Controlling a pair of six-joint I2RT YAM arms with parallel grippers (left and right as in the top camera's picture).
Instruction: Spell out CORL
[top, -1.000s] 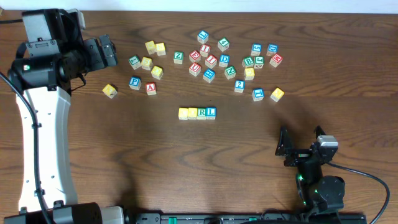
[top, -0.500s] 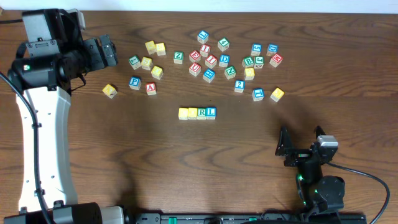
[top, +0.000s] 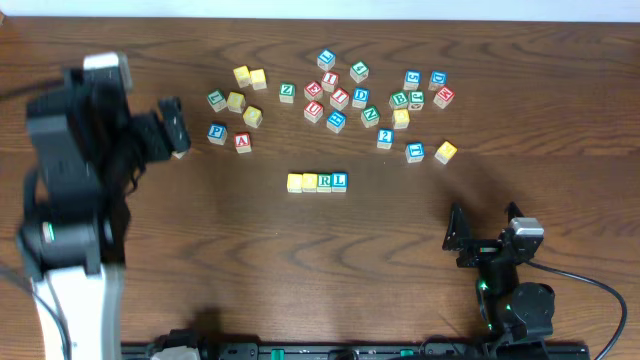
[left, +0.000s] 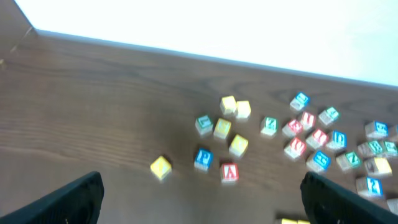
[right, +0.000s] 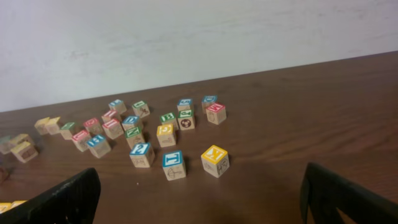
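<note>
A row of four letter blocks (top: 317, 182) lies mid-table: two yellow ones, a green R (top: 324, 181) and a blue L (top: 340, 180). Its left end shows at the bottom edge of the left wrist view (left: 292, 221) and of the right wrist view (right: 7, 205). My left gripper (top: 176, 127) is open and empty, up above the far-left table beside the loose blocks. It is wide open in its own view (left: 202, 199). My right gripper (top: 483, 228) is open and empty at the near right, also open in its own view (right: 202, 199).
Several loose letter blocks (top: 340, 98) are scattered along the far side, with a left group (top: 235, 100) and a yellow block (top: 446, 151) on the right. A lone yellow block (left: 160, 167) lies by my left gripper. The right arm's base (top: 515, 305) sits at the near edge.
My left arm has swung toward the near side and is blurred; its gripper now covers part of the lone yellow block on the left. The right arm and the blocks have not moved.
</note>
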